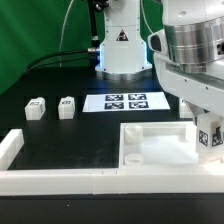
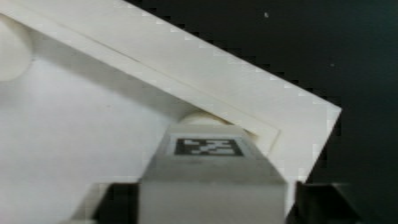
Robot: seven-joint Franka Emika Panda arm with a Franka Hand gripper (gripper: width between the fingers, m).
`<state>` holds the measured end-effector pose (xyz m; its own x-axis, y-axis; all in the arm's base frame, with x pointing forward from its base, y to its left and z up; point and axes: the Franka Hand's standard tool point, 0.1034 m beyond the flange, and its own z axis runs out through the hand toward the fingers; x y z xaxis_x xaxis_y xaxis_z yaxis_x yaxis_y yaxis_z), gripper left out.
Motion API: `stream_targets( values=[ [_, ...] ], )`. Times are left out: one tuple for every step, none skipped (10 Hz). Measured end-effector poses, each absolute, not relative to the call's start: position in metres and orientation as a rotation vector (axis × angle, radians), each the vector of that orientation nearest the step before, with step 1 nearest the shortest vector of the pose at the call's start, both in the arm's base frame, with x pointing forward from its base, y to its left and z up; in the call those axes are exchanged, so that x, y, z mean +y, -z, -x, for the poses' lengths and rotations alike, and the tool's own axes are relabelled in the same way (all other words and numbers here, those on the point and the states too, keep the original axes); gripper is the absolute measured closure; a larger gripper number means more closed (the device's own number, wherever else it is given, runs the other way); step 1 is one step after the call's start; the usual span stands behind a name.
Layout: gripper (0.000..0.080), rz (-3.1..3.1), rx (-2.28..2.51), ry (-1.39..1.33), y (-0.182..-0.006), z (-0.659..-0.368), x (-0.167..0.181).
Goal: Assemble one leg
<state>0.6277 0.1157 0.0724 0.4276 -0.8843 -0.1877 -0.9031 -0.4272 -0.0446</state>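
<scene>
My gripper (image 1: 208,124) is shut on a leg (image 1: 212,138), a small white block with black-and-white tags, and holds it upright at the near right corner of the white square panel (image 1: 160,142). In the wrist view the leg (image 2: 210,160) stands between the two dark fingers (image 2: 118,205), tag facing the camera, with its far end at the panel's (image 2: 107,120) corner edge. I cannot tell whether the leg touches the panel. Two more legs (image 1: 35,107) (image 1: 67,106) stand side by side on the black table at the exterior view's left.
The marker board (image 1: 125,101) lies on the table behind the panel. A low white wall (image 1: 60,180) runs along the front edge and turns up at the left. The panel has a round corner hole (image 1: 133,158). The robot base (image 1: 120,45) stands at the back.
</scene>
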Motion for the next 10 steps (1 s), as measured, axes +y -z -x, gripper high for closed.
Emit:
stream_targets(
  values=[
    [0.0276, 2.548, 1.574, -0.202, -0.0724, -0.6277, 0.1159],
    [0.0190, 2.574, 1.526, -0.198, -0.0723, -0.6276, 0.1160],
    [0.0158, 2.576, 1.524, -0.199, -0.0722, -0.6275, 0.1167],
    [0.0152, 2.650, 1.399, -0.204, -0.0708, -0.6255, 0.1179],
    [0.0152, 2.762, 1.165, -0.192, -0.0703, -0.6249, 0.1173],
    [0.0151, 2.874, 0.910, -0.171, -0.0705, -0.6243, 0.1156],
    [0.0151, 2.956, 0.692, -0.145, -0.0711, -0.6244, 0.1154],
    [0.0151, 3.016, 0.469, -0.122, -0.0720, -0.6247, 0.1161],
    [0.0151, 3.053, 0.296, -0.099, -0.0726, -0.6253, 0.1182],
    [0.0151, 3.078, 0.108, -0.084, -0.0725, -0.6253, 0.1206]
  ],
)
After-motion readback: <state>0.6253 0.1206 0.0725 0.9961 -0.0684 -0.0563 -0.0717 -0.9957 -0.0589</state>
